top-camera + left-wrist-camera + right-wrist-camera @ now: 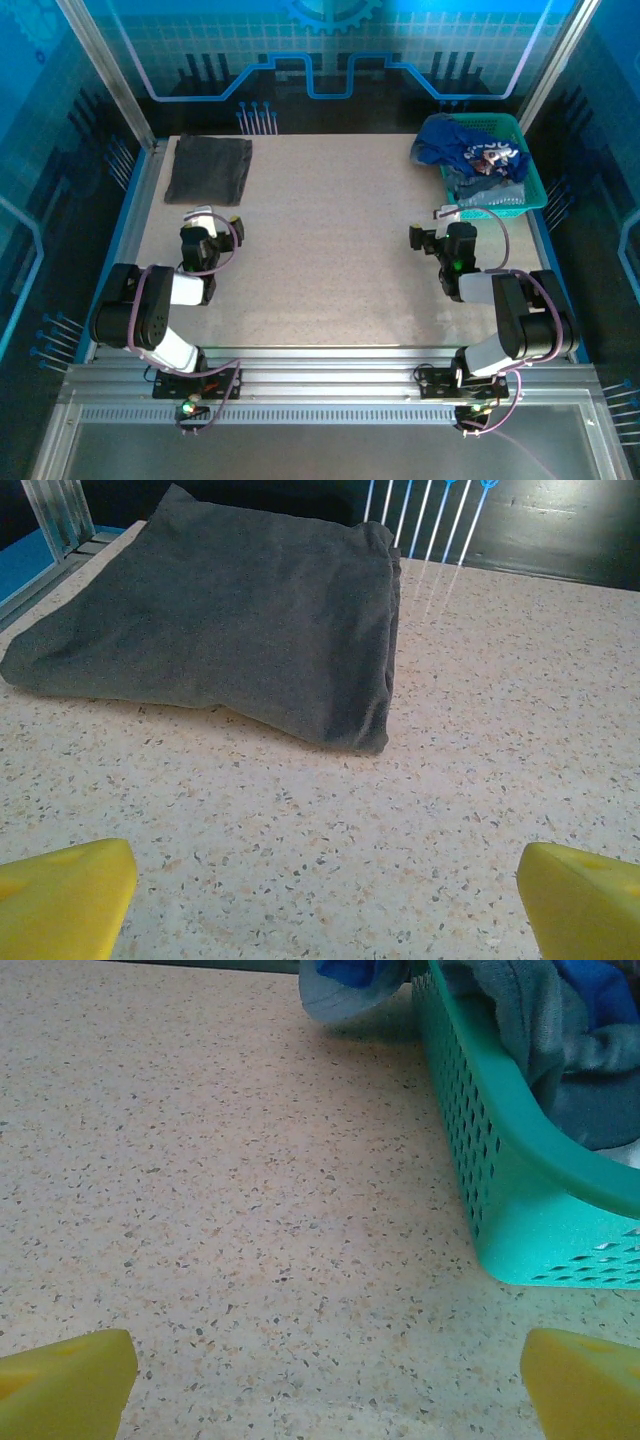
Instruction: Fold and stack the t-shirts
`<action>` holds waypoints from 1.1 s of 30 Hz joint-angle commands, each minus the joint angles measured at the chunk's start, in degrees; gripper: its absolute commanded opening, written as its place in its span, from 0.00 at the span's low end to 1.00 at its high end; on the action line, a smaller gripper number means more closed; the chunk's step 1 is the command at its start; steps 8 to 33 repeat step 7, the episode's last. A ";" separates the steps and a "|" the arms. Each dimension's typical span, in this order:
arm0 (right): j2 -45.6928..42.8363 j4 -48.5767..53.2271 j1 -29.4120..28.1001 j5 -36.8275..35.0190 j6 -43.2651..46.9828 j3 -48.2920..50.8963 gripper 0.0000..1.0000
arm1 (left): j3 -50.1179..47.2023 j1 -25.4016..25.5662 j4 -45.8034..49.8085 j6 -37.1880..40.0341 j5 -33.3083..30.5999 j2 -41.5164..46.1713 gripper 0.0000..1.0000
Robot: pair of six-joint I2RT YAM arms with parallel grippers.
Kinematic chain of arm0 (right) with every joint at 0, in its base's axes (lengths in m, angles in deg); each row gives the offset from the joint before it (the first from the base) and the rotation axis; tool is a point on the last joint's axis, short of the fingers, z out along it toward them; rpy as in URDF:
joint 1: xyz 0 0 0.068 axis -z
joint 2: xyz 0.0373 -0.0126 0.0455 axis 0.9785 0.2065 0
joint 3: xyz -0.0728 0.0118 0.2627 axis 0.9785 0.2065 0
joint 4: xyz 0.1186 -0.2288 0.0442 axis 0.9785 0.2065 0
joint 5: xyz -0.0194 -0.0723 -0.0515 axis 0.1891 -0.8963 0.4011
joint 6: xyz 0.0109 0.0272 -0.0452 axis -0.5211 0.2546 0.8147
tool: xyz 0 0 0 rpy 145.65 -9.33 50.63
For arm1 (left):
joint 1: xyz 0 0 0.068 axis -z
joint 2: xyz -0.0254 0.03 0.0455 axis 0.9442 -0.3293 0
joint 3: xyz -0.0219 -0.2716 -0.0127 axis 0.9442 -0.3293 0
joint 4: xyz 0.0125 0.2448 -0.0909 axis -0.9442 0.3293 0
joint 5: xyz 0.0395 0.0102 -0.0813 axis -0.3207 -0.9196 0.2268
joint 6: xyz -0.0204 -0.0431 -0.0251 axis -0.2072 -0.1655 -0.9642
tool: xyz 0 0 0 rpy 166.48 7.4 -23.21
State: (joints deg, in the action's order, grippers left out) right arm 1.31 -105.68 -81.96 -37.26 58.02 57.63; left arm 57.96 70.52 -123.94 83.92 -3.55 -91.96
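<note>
1. Left wrist view: your left gripper [320, 910] stands wide open with nothing in it. Its yellow fingertips [65, 895] sit low over the bare table [450, 730], facing the grey shirt [230, 630].
2. That shirt lies folded flat in the far-left corner, apart from the gripper. I judge it to be the base of the stack, parked there so the middle of the table is free for folding.
3. Your right gripper [320, 1390] is just as wide open and empty, low over the table. The basket [500, 1190] is just ahead on its right, which looks like a good place to reach for the next shirt.
4. The unfolded shirts are heaped in the basket at the far-right corner. A blue shirt [470, 150] lies on top and spills over the left rim, with pale shirts [530, 1020] under it.
5. You cannot count the shirts in the basket, because the heap is tangled and the right wrist view cuts off its top.
6. The blue shirt's print is too small to read.
7. The grey shirt's inner folds are hidden, so you cannot tell whether sleeves are tucked neatly underneath.
</note>
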 commanded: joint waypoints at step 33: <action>0.68 -0.62 -0.03 4.10 1.89 -1.60 1.00 | -0.03 0.25 0.19 1.31 1.08 0.53 0.99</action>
